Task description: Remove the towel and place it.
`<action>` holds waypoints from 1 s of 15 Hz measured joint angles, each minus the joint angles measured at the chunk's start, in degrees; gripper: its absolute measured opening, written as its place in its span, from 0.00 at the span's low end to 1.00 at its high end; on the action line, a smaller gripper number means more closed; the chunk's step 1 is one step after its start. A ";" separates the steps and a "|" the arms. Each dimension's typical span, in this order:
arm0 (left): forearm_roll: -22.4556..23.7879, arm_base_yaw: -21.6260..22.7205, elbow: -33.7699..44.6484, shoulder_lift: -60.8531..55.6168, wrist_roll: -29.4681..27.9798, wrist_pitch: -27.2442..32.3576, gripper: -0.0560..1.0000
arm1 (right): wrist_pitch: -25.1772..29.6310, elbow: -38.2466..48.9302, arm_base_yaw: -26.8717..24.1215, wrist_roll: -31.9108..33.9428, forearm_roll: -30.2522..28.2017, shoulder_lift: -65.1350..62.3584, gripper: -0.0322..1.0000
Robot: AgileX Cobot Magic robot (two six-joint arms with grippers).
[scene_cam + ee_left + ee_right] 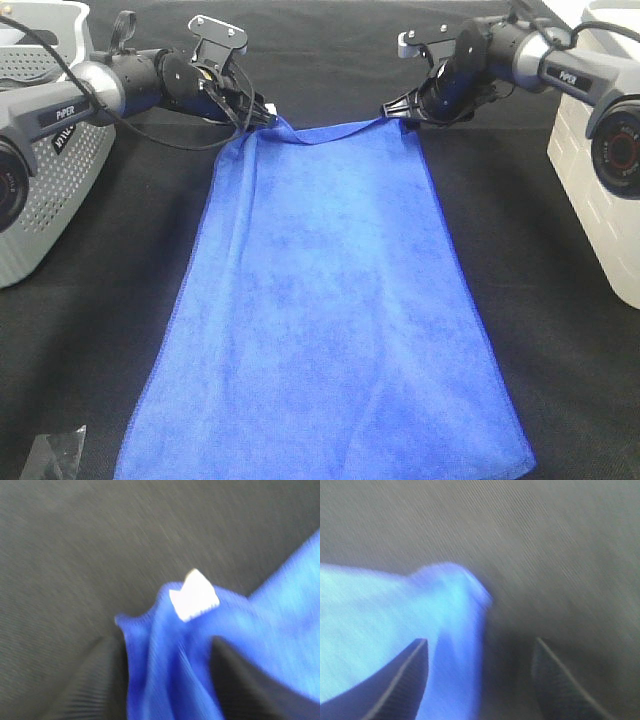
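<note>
Both grippers, left gripper (262,117) and right gripper (398,108), are sitting spread open at the towel (325,320) far corners, gripping nothing, probably so it's lying flat.

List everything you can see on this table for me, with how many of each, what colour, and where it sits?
towel: one, royal blue, spread flat down the middle of the table, far corners bunched up.
tag: one, white, on the towel's far corner by the left hand.
table cover: one, black cloth, under everything.
grey perforated casing: one, grey, left edge of the table.
white casing: one, white, right edge.
dark crumpled scrap: one, black, near left corner; too small to identify.
left hand: one, black, at the towel's far left corner, fingers apart around the cloth.
right hand: one, black, at the far right corner, fingers apart.
</note>
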 joint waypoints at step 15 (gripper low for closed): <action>5.90 1.78 -5.21 0.34 -24.64 6.76 0.66 | 16.33 -0.17 0.00 -1.32 8.71 -7.10 0.60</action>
